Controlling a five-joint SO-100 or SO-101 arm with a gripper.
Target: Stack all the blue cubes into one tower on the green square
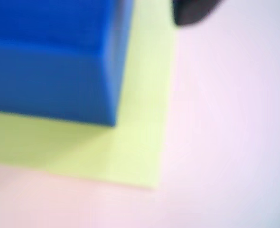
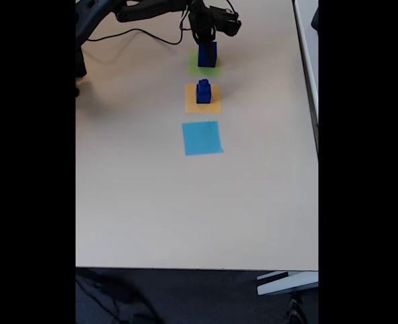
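My gripper (image 2: 208, 42) hangs right over the large blue cube (image 2: 208, 55) sitting on the green square (image 2: 193, 65), grip state I can't make out, while two smaller cubes (image 2: 203, 92) sit stacked on the orange square (image 2: 212, 106).

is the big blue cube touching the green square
Touching: the wrist view shows the large blue cube resting flat on the green square, no gap beneath.
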